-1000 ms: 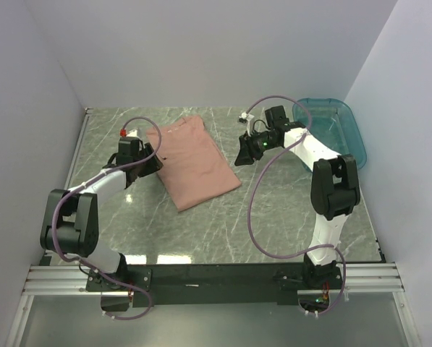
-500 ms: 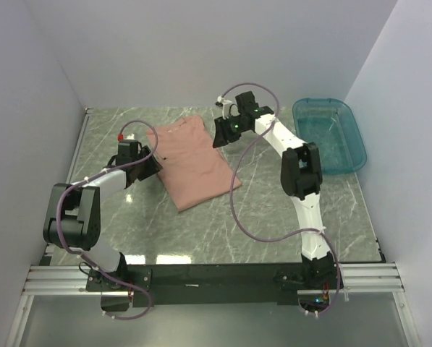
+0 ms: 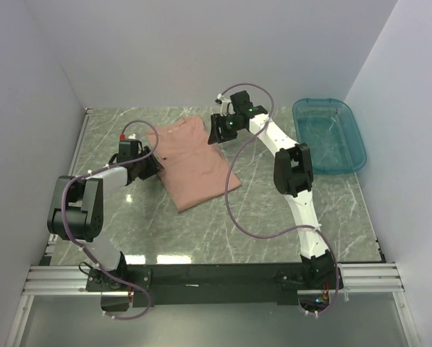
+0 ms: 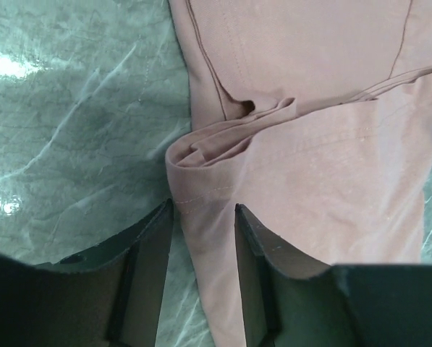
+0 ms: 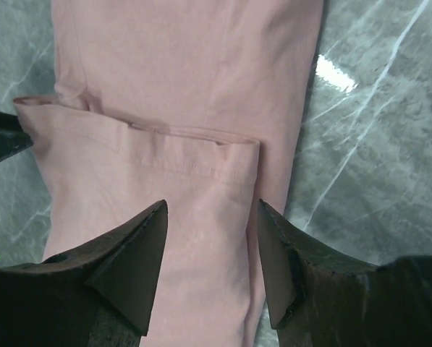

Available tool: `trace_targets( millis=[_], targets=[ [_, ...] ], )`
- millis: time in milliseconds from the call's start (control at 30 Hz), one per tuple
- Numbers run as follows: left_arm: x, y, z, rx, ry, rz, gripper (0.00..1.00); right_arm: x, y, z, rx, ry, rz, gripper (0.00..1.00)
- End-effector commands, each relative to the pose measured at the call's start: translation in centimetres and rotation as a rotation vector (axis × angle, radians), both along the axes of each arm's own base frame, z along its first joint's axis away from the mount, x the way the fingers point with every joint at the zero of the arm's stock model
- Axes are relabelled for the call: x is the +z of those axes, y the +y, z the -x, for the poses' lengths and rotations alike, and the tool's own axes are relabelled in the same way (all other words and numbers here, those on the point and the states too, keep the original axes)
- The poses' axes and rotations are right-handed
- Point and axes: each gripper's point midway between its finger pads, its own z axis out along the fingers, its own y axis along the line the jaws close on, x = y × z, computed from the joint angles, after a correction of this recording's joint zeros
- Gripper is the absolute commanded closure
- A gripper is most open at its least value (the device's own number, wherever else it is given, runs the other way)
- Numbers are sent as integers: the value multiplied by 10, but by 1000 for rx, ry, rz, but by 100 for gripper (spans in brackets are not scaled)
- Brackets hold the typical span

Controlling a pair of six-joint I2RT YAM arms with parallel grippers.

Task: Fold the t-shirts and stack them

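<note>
Shirt (image 3: pixel 196 163) part folded on tabletop (image 3: pixel 273 210). Left gripper (image 4: pixel 203 220) at its 9 o'clock, right gripper (image 5: pixel 212 217) at 1 o'clock. Both half open over edges, nothing clamped, likely set for next fold.

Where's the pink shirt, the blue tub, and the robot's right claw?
pink shirt (image 3: pixel 194 163), top view, middle of the folded cloth.
blue tub (image 3: pixel 335 137), top view, on its bare floor.
right gripper (image 5: pixel 212 210), right wrist view, midway between its two fingertips, which stand open over the shirt.
</note>
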Motion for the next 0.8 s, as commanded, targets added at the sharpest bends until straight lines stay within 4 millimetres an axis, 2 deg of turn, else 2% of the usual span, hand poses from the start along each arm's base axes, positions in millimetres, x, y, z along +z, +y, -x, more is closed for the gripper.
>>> trace_targets(
  millis=[0,267,467,767],
  targets=[
    [18,-6,-18,-15,-64,37,55,-1,8,-2,-19,15,-5,41],
    [12,-6,-22,-17,-48,41,56,-13,7,-3,-45,42,13,46],
    [9,-6,-26,-19,-40,38,58,-18,11,0,-34,65,-2,53],
    [14,-10,-31,-37,-59,57,71,-25,12,-3,-48,79,-4,55]
  ],
)
